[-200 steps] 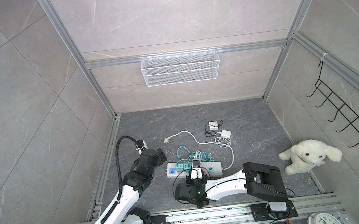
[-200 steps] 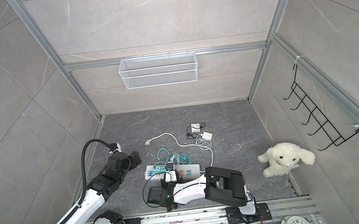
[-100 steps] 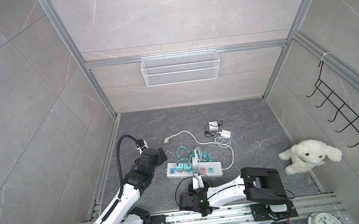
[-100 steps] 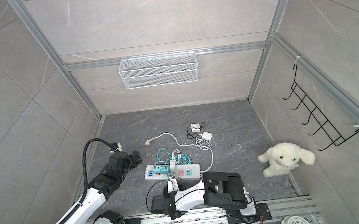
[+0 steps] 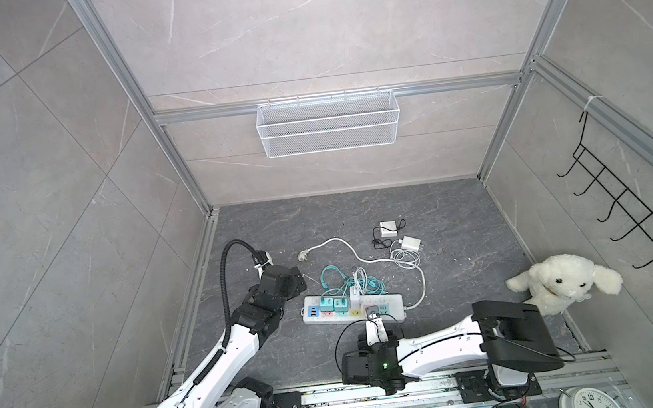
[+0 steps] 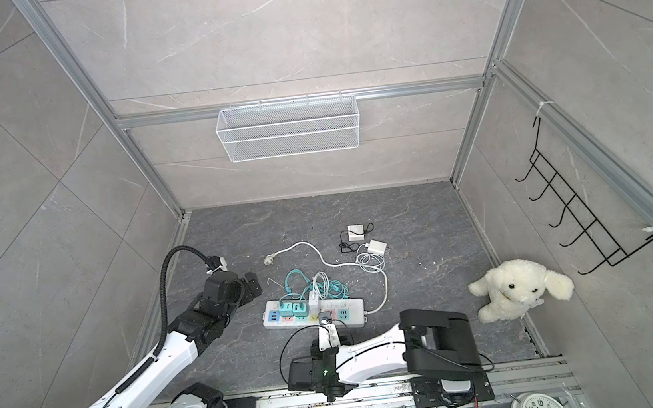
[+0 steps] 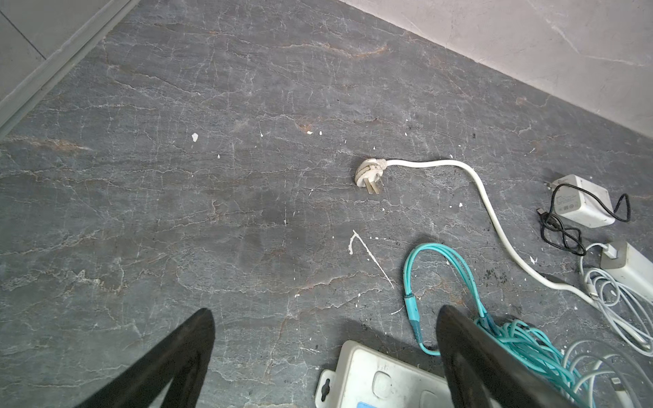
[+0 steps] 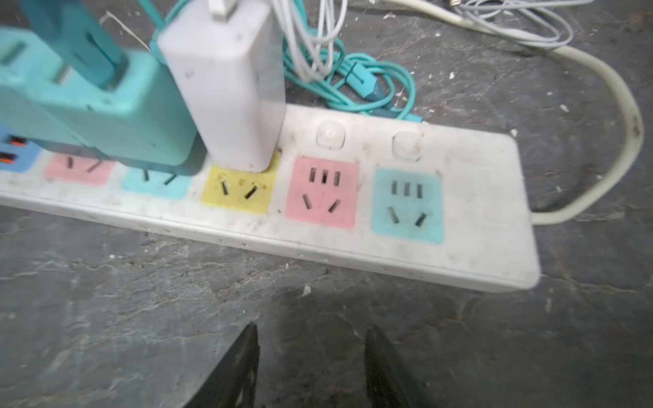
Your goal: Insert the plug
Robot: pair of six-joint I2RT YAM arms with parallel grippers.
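My right claw [image 8: 311,332] hangs narrowly parted and empty just short of the power strip [image 8: 459,247]; the white charger [image 8: 226,88] stands seated in its yellow socket [image 8: 236,192]. My left claw [image 7: 325,314] gapes wide, empty.

Dark grey stone-patterned worktop [image 5: 442,208], scuffed. A white power strip [image 5: 397,305] lies near centre, toward the front edge. Behind it lie a coiled teal cable [image 5: 327,276], a loose white plug [image 5: 302,256] on its cord, and two white adapters [image 5: 388,229] [image 5: 411,242]. A plush lamb [image 5: 564,282] rests at the right edge.
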